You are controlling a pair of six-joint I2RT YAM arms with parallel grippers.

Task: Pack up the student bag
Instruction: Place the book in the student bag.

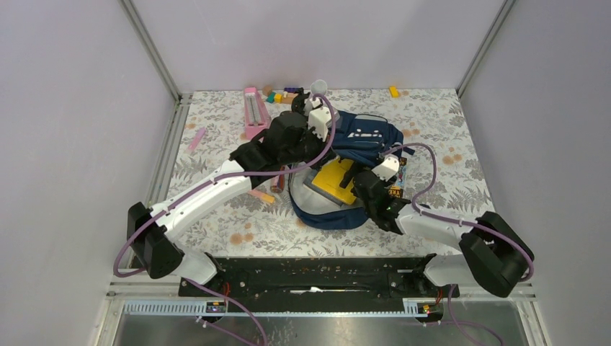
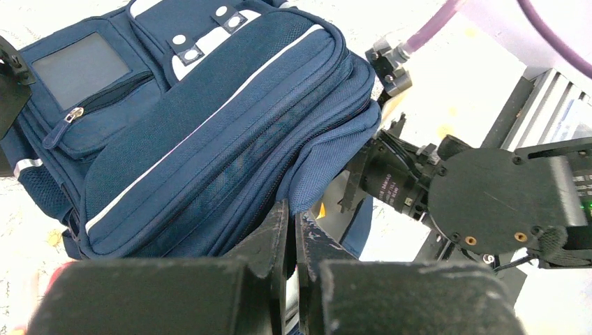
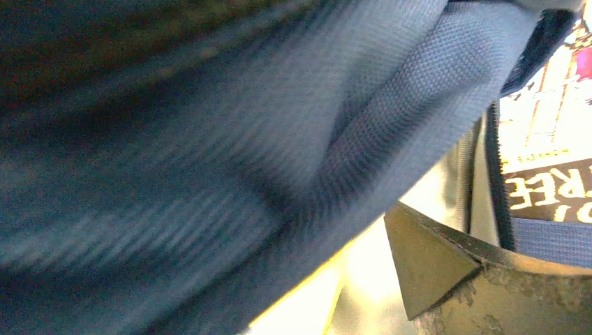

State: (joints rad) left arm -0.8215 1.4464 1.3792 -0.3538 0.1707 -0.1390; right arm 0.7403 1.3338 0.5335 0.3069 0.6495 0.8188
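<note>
only closeup shows left end effector (image 2: 292,225) pinching student bag (image 2: 195,125); right end effector (image 1: 351,174) open.

The white-and-black left arm (image 1: 209,191) stretches from the lower left of the overhead view up to its centre. Its black two-finger left gripper (image 2: 292,215) is pinched tight on an edge of the navy blue fabric backpack (image 2: 209,125). The white-and-black right arm (image 1: 432,225) bends in from the lower right, and its right gripper (image 1: 354,180) stands spread (only one worn black finger (image 3: 447,276) shows in its own wrist view).
</note>
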